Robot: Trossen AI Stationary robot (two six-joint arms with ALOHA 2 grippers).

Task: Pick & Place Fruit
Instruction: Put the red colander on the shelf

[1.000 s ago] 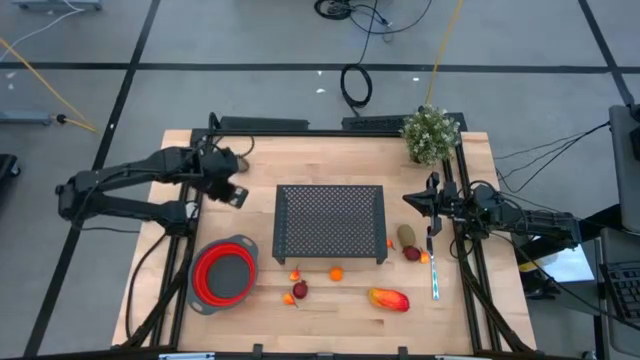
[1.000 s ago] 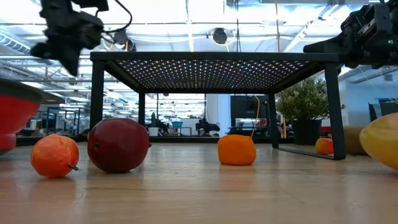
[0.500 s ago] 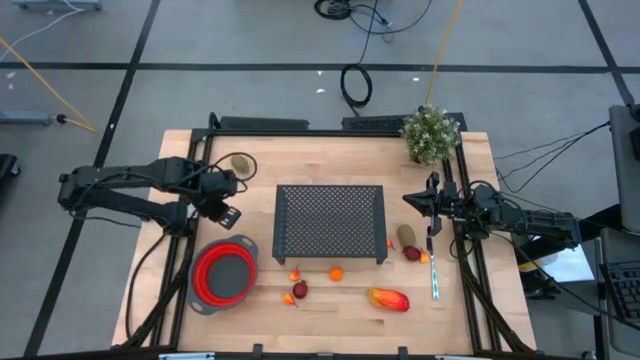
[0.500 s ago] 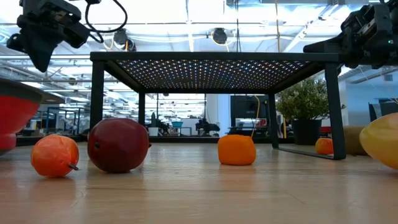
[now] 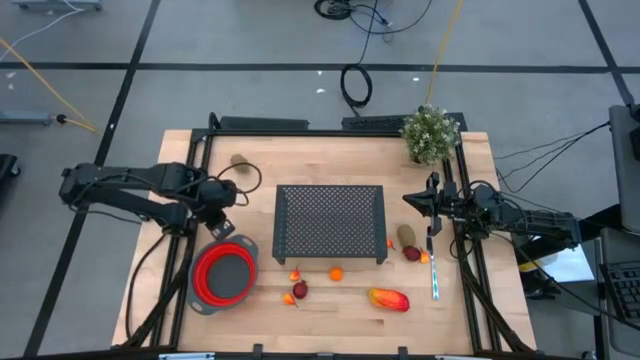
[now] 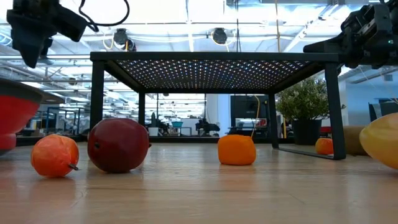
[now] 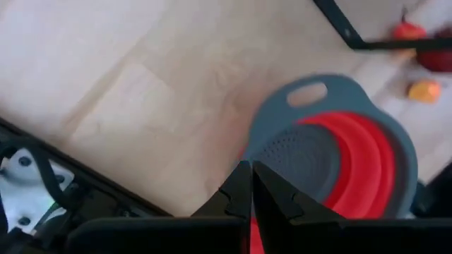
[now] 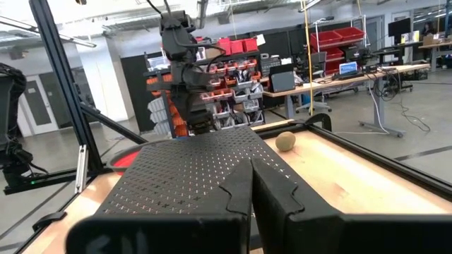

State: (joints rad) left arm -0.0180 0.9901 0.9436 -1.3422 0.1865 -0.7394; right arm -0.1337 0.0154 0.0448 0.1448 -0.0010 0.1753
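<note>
Fruit [image 5: 389,299] lies scattered; wrist views show both grippers [image 7: 248,185] closed, empty

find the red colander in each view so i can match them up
High view: red colander, front-left of the table, left of the black mesh rack.
Low view: only its red edge at the far left, left of the rack.
Left wrist view: centre-right, just past the shut left hand.
Right wrist view: a red sliver beyond the rack.

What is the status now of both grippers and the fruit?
Left gripper shut, empty, just above red colander. Right gripper shut, waiting right of black mesh rack. Fruit all on table; one brown oval at far left. Nothing blocking.
</note>
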